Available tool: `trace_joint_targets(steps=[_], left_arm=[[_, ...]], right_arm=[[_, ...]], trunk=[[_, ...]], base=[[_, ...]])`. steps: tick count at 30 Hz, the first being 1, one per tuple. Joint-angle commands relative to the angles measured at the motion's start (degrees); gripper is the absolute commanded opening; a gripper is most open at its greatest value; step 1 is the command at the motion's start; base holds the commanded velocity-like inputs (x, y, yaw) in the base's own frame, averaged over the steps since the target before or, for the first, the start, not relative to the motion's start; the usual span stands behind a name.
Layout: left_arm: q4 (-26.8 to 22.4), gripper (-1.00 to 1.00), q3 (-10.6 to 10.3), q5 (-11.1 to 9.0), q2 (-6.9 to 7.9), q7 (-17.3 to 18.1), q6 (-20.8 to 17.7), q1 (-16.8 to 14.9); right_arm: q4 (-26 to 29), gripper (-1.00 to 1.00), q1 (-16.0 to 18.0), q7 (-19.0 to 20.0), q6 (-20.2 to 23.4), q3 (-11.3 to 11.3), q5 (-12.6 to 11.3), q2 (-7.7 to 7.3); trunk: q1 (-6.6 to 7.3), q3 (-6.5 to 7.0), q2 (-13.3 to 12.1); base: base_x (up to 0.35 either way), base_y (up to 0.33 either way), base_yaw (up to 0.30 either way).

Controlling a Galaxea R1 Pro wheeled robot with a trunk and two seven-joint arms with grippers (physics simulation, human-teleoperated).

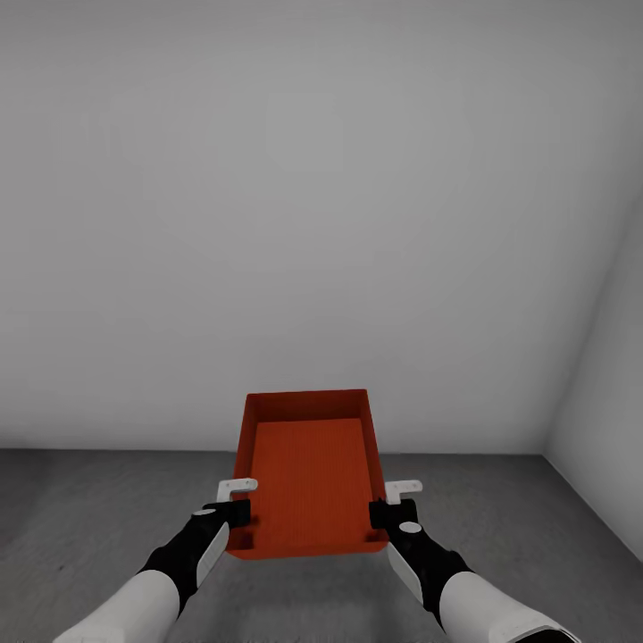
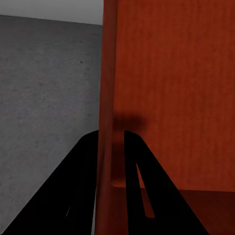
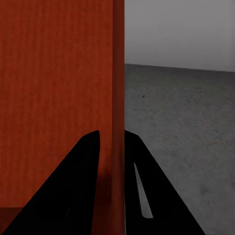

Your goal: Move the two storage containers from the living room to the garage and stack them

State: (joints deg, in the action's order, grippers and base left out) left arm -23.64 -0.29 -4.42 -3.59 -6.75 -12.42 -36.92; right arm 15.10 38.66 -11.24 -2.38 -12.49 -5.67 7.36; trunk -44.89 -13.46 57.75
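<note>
One orange-red storage container hangs in the air in front of me, open side up, held level above the dark grey concrete floor. My left gripper is shut on its left side wall near the front corner. My right gripper is shut on the right side wall near the other front corner. In the left wrist view the thin wall runs between the two black fingers. The right wrist view has the container wall pinched between black fingers. The second container is out of view.
A plain pale grey wall stands straight ahead, meeting the floor a short way beyond the container. Another pale wall closes the right side, forming a corner. Bare concrete lies to the left and right of the arms.
</note>
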Motion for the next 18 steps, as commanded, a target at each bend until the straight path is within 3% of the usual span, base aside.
trace_joint_targets(steps=[1,18], left_arm=[[-0.3,-1.00,0.0,1.0,1.48,-0.6,-0.4,0.0],[-0.7,-1.00,-0.1,1.0,1.47,-0.6,-0.4,0.0]], right_arm=[[-0.2,-1.00,0.1,-0.7,-0.3,1.4,-0.7,-0.06],[-0.2,-1.00,0.1,-0.7,-0.3,1.4,-0.7,-0.06]], trunk=[[0.00,-0.17,0.1],[0.00,-1.74,0.1]], base=[[0.000,0.000,0.000],[0.000,0.000,0.000]])
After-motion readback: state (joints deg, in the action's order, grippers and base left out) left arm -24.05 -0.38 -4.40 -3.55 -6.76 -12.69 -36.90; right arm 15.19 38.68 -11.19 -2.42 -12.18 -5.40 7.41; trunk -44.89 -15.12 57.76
